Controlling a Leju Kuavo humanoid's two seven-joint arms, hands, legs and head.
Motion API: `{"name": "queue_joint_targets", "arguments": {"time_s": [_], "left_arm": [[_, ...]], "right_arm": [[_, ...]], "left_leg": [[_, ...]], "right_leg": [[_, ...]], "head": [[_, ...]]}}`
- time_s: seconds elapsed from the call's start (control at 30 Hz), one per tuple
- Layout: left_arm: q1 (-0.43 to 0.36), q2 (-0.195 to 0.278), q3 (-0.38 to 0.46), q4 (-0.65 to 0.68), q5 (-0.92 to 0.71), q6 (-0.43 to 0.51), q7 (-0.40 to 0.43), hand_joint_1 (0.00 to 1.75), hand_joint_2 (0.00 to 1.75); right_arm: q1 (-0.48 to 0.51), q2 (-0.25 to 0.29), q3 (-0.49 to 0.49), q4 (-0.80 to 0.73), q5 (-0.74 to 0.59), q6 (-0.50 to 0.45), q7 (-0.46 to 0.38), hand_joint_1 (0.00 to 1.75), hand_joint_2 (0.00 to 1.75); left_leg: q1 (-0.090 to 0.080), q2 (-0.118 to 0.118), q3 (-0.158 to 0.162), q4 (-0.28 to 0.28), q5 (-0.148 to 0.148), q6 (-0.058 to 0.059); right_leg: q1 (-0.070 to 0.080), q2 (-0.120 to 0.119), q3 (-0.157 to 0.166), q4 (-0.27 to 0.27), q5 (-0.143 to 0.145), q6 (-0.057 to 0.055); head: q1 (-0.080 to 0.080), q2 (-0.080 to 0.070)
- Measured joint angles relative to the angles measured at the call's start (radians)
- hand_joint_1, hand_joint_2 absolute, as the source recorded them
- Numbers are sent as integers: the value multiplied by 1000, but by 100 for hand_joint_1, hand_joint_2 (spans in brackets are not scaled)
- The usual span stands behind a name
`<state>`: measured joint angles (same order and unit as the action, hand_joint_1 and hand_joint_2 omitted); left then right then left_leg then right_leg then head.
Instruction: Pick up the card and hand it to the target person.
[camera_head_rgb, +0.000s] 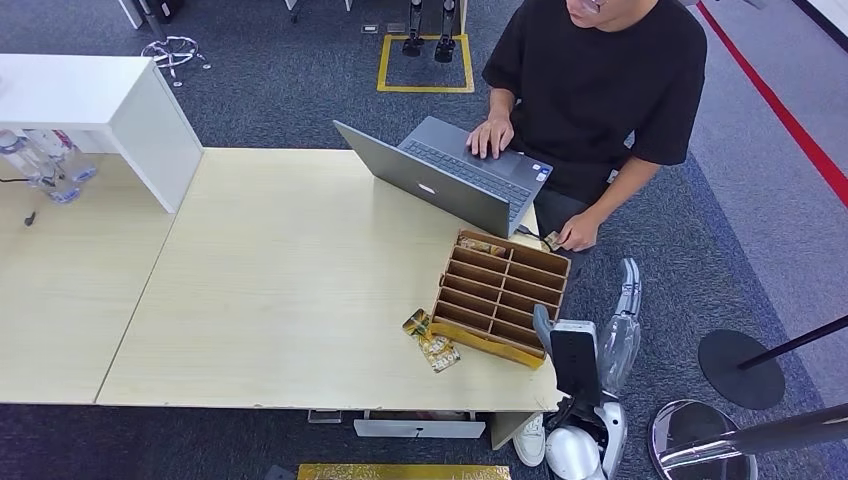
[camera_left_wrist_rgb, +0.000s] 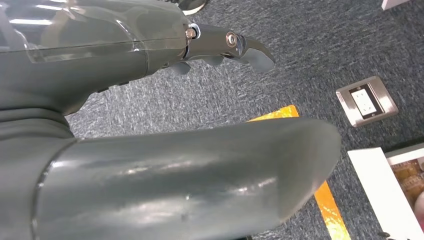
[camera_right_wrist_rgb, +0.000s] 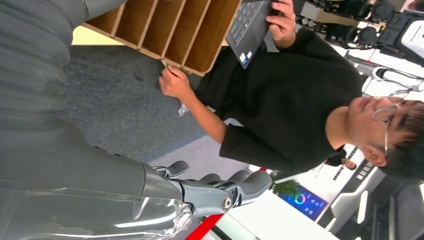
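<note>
- Card (camera_head_rgb: 431, 340) lies flat on the worktop (camera_head_rgb: 290, 290), near edge, touching the near-left corner of the wooden divider box (camera_head_rgb: 503, 293). Long axis runs diagonally, far-left to near-right; gold patterned face up.
- Right robot hand (camera_head_rgb: 625, 315) hangs off the worktop's right edge, beside the box's near-right corner, fingers pointing away toward the far side. In the right wrist view the right robot hand (camera_right_wrist_rgb: 220, 187) has its fingers extended, apart from the thumb, holding nothing.
- Left robot hand (camera_left_wrist_rgb: 220, 47) is over grey carpet (camera_left_wrist_rgb: 300, 60), fingers slightly bent, nothing in them.
- Person (camera_head_rgb: 600, 90) in a black shirt sits at the far right; one hand on the laptop (camera_head_rgb: 445, 175), the other hand (camera_head_rgb: 578, 233) holds a small item at the box's far-right corner.
</note>
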<state>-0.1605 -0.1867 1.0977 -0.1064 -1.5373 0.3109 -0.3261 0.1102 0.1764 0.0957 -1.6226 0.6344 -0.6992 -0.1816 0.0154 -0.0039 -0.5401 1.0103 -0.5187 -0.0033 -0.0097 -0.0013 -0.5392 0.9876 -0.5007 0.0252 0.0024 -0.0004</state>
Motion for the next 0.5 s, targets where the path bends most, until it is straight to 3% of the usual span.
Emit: {"name": "queue_joint_targets", "arguments": {"time_s": [0.5], "left_arm": [[5,1,34,0,0,9,-2,0,0]], "right_arm": [[34,72,-17,34,-43,0,-71,0,175]], "left_leg": [[0,0,0,0,0,0]], "right_leg": [[0,0,0,0,0,0]], "head": [[0,0]]}}
